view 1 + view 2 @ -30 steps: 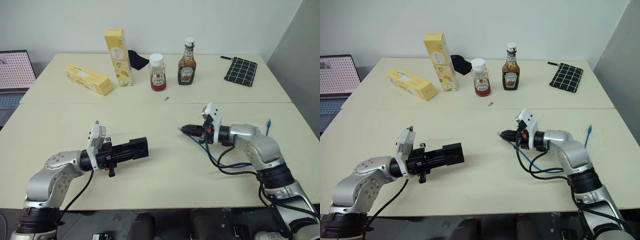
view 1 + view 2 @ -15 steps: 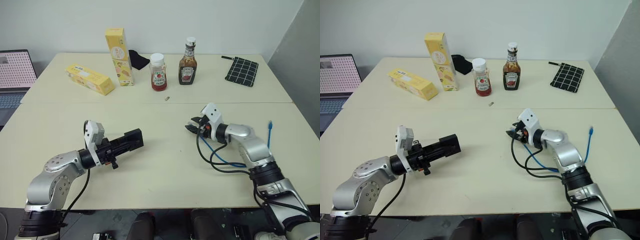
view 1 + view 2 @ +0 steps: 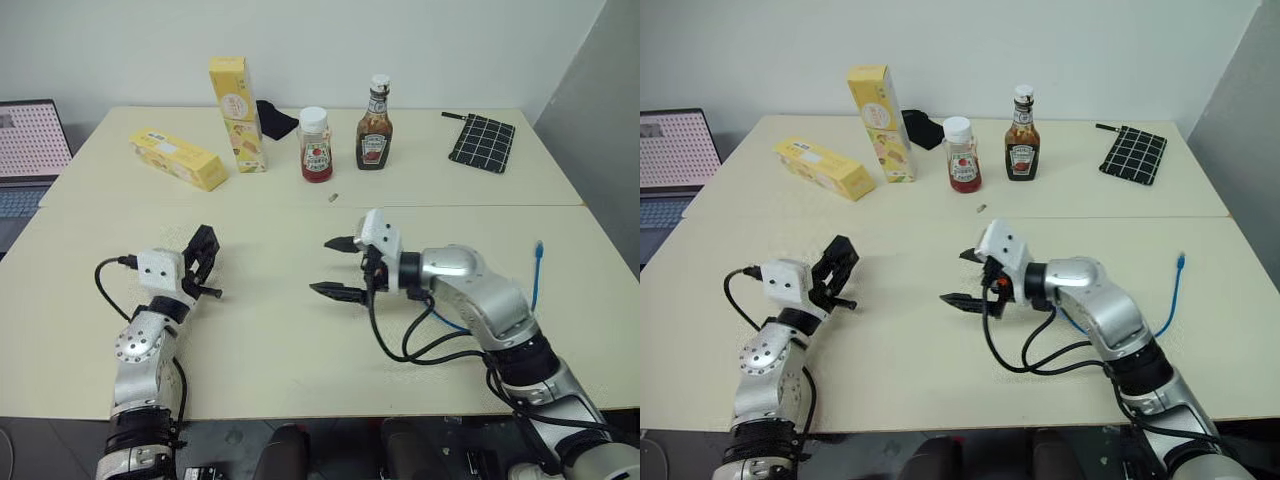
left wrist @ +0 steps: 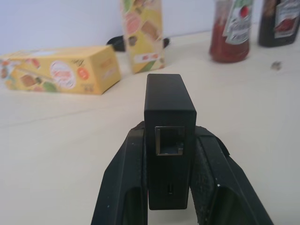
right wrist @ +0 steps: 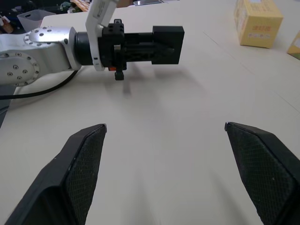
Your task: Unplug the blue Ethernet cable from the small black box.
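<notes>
The small black box (image 4: 168, 105) sits upright between my left gripper's (image 4: 169, 132) fingers, which are shut on it; its square port faces the wrist camera and is empty. From the head, the left gripper (image 3: 201, 262) is at the table's near left, pointing away from me. My right gripper (image 3: 335, 267) hovers over the table's middle, pointing left, open with nothing between its fingers (image 5: 79, 164). The blue Ethernet cable (image 3: 536, 278) lies on the table beyond my right arm, with a plug end (image 3: 538, 246) free.
Along the far side stand a lying yellow carton (image 3: 178, 159), a tall yellow carton (image 3: 236, 113), a ketchup bottle (image 3: 316, 145), a brown sauce bottle (image 3: 374, 125) and a black grid cloth (image 3: 481, 141). A laptop (image 3: 30, 140) is far left. Black arm cables (image 3: 415, 345) loop near my right forearm.
My right gripper opened, let go of the blue cable and swung left toward the table's middle. The left arm moved left and turned, so the box now points away from me.
</notes>
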Controlling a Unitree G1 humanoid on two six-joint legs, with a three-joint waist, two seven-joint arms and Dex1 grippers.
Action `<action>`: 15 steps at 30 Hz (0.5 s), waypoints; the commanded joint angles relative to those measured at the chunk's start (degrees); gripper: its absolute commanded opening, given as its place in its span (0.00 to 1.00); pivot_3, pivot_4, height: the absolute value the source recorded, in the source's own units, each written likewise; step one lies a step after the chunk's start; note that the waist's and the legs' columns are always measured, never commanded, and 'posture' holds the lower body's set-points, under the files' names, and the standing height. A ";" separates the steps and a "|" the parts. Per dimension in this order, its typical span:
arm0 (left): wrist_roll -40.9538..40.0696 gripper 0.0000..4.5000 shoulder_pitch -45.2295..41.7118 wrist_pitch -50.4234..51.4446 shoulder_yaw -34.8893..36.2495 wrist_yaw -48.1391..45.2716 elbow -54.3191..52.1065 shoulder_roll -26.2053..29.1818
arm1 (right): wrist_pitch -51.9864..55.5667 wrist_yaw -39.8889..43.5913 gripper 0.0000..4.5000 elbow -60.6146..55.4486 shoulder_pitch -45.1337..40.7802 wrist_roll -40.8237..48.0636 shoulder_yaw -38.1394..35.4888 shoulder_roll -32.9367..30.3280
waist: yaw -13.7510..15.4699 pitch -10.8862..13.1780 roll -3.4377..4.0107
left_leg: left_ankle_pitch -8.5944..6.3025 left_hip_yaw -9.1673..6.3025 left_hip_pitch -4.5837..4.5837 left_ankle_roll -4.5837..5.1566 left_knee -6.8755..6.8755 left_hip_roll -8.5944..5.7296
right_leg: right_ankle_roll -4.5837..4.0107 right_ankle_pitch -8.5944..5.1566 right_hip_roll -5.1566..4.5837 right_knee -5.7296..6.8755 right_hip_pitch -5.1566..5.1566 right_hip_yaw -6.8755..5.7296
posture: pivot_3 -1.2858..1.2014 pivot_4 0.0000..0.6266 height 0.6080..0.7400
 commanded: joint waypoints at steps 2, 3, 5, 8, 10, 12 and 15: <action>0.15 0.18 -1.61 -4.69 1.25 2.46 4.39 -0.43 | -0.91 -0.17 0.95 -1.47 -1.06 -0.94 0.24 0.66 | 0.20 -0.05 -0.08 | 0.00 -0.04 -0.02 0.00 0.02 -0.02 | 0.02 0.01 -0.01 -0.02 0.01 -0.04 | 0.52 0.24 1.00; -0.06 0.18 -1.58 -4.80 1.19 2.48 5.08 -0.49 | -0.85 -0.03 0.95 -1.69 -0.94 -0.97 0.32 0.68 | 0.19 -0.05 -0.08 | 0.00 -0.03 -0.01 0.00 0.02 -0.02 | 0.02 0.01 -0.01 -0.01 0.02 -0.04 | 0.52 0.24 1.00; -1.56 0.33 -1.37 -3.83 1.37 1.91 5.54 -0.99 | -0.68 0.17 0.97 -2.09 -0.70 -1.03 0.36 0.64 | 0.12 -0.05 -0.08 | 0.00 -0.03 0.01 0.00 0.01 -0.01 | 0.02 0.01 0.00 0.00 0.02 -0.03 | 0.52 0.24 1.00; -3.03 0.46 -0.64 -2.73 1.40 0.78 5.02 -1.34 | -0.46 0.32 0.97 -2.42 -0.56 -1.05 0.35 0.45 | 0.01 -0.05 -0.07 | 0.00 -0.03 0.04 0.00 0.00 0.01 | 0.02 0.01 0.00 0.03 0.02 -0.03 | 0.52 0.24 1.00; -3.67 0.54 0.34 -1.96 1.33 0.41 3.90 -1.36 | -0.28 0.33 0.97 -2.60 -0.54 -0.96 0.28 0.35 | -0.01 -0.05 -0.07 | 0.00 -0.02 0.04 0.00 0.00 0.02 | 0.02 0.01 0.01 0.03 0.02 -0.02 | 0.52 0.24 1.00; -4.13 0.65 2.01 -0.48 1.21 0.41 1.66 -1.34 | 0.14 0.25 0.97 -2.91 -0.47 -0.75 0.14 0.35 | -0.05 -0.05 -0.07 | 0.00 0.00 0.04 0.00 0.00 0.01 | 0.02 0.01 0.01 0.02 0.02 -0.01 | 0.52 0.24 1.00; -4.93 0.76 5.75 4.50 1.21 1.46 -4.52 -1.04 | 0.72 -0.08 0.97 -3.31 -0.21 -0.61 0.05 0.50 | -0.17 -0.06 -0.06 | 0.00 0.01 0.05 0.00 -0.01 0.02 | 0.02 0.01 0.00 0.01 0.02 0.02 | 0.52 0.24 1.00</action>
